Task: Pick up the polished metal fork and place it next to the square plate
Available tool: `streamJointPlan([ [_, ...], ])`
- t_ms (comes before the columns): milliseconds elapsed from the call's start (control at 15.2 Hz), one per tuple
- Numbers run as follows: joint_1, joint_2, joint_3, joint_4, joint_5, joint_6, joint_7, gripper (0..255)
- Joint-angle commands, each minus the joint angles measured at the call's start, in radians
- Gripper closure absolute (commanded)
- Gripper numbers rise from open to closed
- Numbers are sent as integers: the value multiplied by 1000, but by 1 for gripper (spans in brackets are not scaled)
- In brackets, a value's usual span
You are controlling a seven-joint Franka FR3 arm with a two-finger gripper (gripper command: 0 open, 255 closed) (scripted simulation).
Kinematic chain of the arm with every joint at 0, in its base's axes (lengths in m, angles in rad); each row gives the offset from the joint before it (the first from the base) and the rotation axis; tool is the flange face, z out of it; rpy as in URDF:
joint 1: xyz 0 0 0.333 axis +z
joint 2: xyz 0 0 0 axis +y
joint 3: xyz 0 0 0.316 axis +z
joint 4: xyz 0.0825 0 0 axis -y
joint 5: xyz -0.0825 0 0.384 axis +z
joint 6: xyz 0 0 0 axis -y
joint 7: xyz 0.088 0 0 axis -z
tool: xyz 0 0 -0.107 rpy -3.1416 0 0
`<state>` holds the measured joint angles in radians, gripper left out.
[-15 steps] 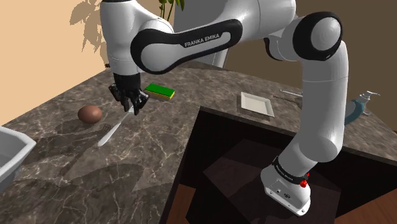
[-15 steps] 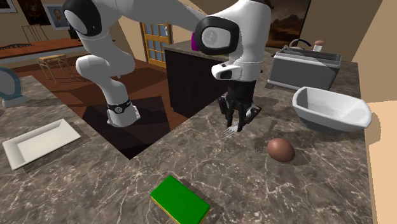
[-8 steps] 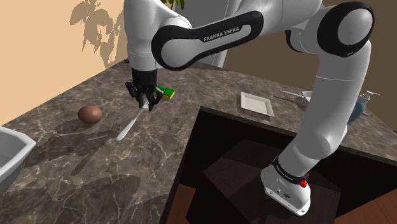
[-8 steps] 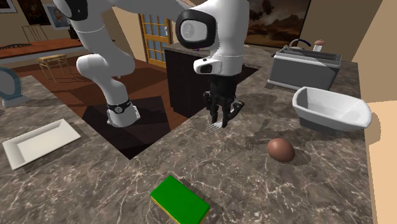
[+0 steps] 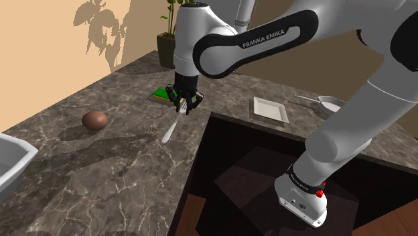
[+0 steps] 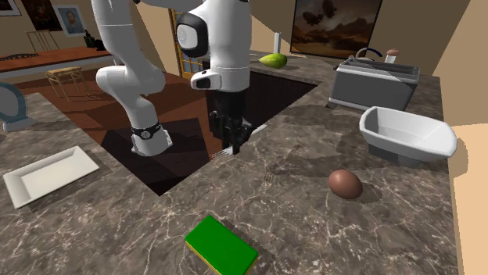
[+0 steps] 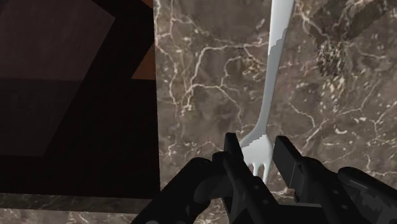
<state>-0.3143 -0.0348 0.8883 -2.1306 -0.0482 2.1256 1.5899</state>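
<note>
Half the job looks done: the fork [image 5: 167, 132] is off the table [image 5: 100, 174] and clamped in the tool [image 5: 182, 106], whose two black fingers [image 7: 232, 159] press on either side of its head just above the tines, as the wrist view shows. A blotchy shadow [image 7: 331, 57] on the stone beneath suggests that the fork hangs clear of the surface, near the table's edge beside the dark recess [image 5: 254, 167]. What is left, by my reckoning, is the carry across to the white square plate [image 5: 270, 109], which lies well apart toward the shoulder view's right, then the setting down beside it and the release. The fork's long axis runs from the tool down and toward the shoulder view's left. Its tines sit at the tool, and the handle end points away from the plate. It seems to slope a little downward toward the handle, though how steeply I cannot tell.
</note>
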Motion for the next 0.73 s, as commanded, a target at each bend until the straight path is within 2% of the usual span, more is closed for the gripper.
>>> streamJointPlan([
  [0,-15,-100,-29,-81,93,20,-96,255],
  [330,16,-299,-156,-249,239,24,-292,255],
  [660,47,-453,-285,-394,300,11,-448,255],
])
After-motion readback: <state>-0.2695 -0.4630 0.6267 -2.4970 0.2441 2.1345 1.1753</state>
